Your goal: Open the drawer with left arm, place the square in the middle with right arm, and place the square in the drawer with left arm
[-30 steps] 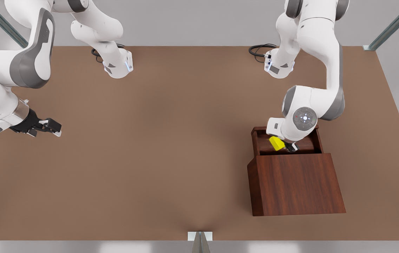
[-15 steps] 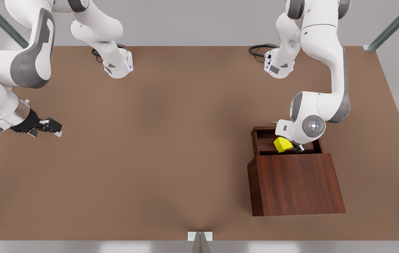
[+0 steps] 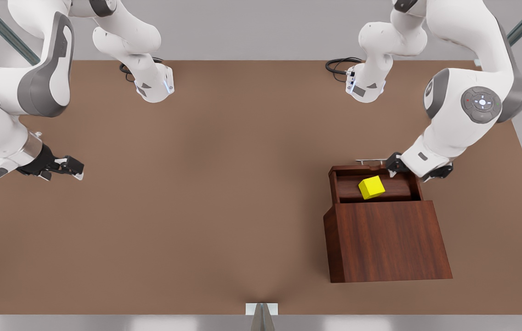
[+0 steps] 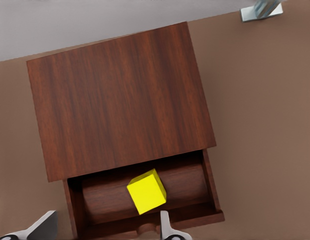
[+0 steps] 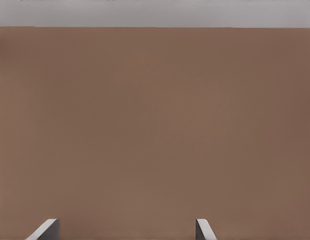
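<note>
Square (image 3: 371,187) lying loose in the open drawer (image 3: 341,184) now | left gripper (image 3: 393,164) letting go, fingers spread, lifting away past the handle | right gripper (image 3: 65,168) idling spread over bare table (image 3: 206,184) | placing's looking done

Simulated robot test cell, bare brown tabletop (image 3: 224,193), plain grey backdrop, metal frame struts (image 3: 516,32), two bolted-down arms.
</note>
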### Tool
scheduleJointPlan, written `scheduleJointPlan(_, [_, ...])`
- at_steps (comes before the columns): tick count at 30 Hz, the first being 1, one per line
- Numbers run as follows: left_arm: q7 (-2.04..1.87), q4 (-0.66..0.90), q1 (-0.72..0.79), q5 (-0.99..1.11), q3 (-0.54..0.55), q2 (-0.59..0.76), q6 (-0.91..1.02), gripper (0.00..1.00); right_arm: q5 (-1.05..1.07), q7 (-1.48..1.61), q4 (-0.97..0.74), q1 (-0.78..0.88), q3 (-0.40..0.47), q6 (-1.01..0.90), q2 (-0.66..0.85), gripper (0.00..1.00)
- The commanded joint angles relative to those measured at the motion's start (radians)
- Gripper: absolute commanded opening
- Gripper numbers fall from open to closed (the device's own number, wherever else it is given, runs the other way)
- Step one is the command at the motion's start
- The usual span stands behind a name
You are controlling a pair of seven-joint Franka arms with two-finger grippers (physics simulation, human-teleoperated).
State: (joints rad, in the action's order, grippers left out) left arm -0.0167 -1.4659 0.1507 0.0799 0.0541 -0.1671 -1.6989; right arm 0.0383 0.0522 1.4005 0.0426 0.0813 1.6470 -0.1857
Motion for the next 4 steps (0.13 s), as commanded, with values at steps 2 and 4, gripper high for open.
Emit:
scheduleJointPlan(2, [0.000, -0.025, 0.000, 0.063, 0.007, 0.008, -0.030, 1.00, 0.000, -0.002, 0.003, 0.002, 0.000, 0.000, 0.000, 1.00])
scheduleJointPlan(4, [0.000, -0.030, 0.000, 0.064, 0.007, 0.009, -0.030, 1.00, 0.000, -0.003, 0.002, 0.000, 0.000, -0.001, 0.000, 1.00])
